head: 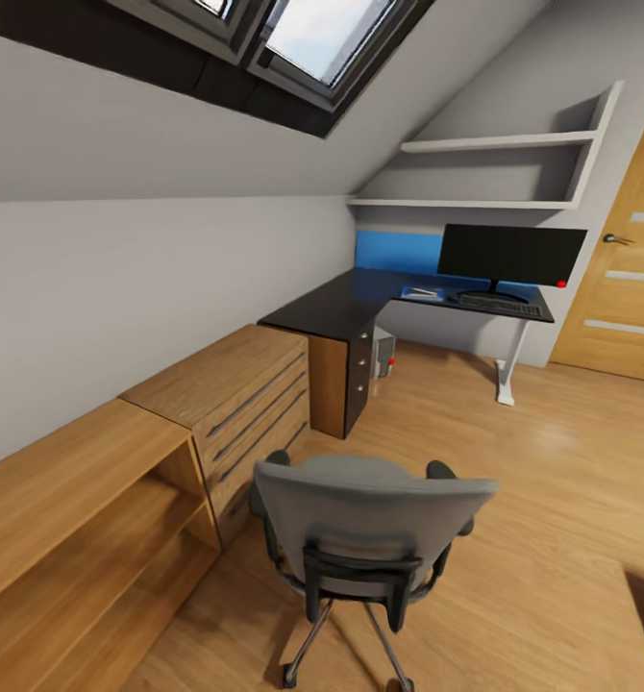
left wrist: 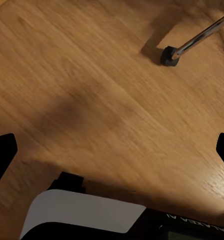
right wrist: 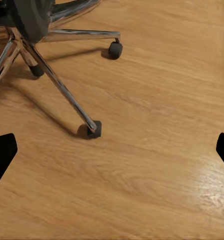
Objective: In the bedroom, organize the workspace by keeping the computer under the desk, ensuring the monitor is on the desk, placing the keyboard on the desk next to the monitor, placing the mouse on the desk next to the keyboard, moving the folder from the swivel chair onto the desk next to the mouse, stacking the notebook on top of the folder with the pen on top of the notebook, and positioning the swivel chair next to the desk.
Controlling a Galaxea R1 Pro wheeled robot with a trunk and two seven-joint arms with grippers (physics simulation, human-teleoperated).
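Grey fabric is covering the swivel chair [head: 372,519], which is being seen from behind on the wooden floor [head: 553,481], well apart from the surface [head: 341,303]; its seat is being hidden by the tall back. The monitor [head: 510,254] and keyboard [head: 500,305] are being carried on the black surface, with the computer [head: 383,352] partly hidden beneath. A small blue item beside the keyboard is being left unidentified. Both pincers are being shown wide apart, holding nothing, above the floor: left pincer [left wrist: 112,150], right pincer [right wrist: 112,150].
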